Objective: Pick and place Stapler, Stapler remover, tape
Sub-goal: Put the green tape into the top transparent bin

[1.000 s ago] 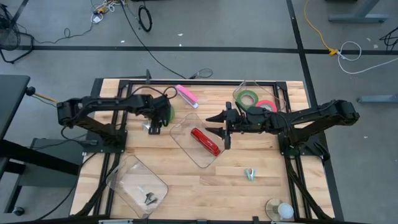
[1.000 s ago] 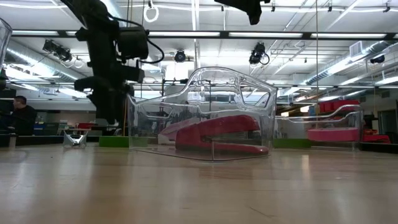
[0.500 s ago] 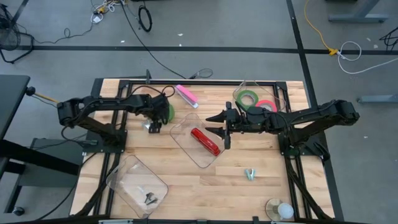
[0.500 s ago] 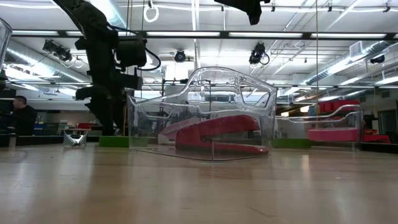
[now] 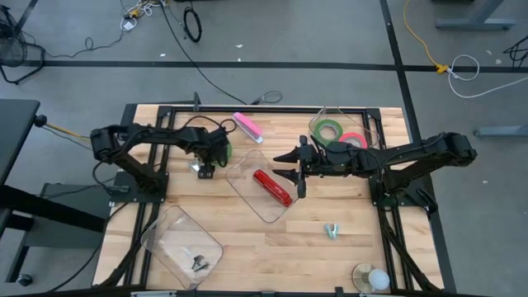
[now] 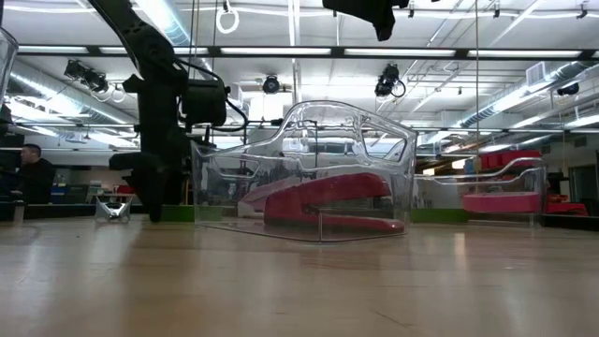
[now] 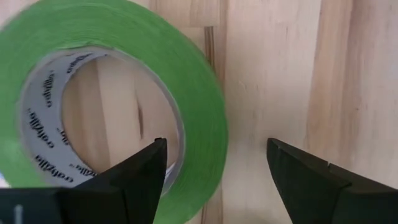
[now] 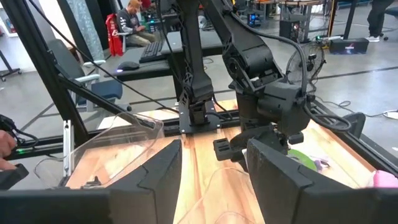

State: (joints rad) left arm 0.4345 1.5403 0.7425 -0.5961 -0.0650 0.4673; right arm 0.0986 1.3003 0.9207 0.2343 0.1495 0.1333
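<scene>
The left tool (image 7: 214, 171) is spread wide — one finger inside the green tape (image 7: 186, 74) ring lying flat near the counter's (image 5: 330, 247) far edge, one outside, to pinch its wall. The right tool (image 5: 299, 165) hovers parted and empty over the clear bin (image 5: 262, 198) holding the red stapler (image 5: 272, 186).

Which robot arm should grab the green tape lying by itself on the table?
Left. Its pincer is open right over that green tape, one finger inside the ring. The right pincer hangs above the clear bin.
</scene>
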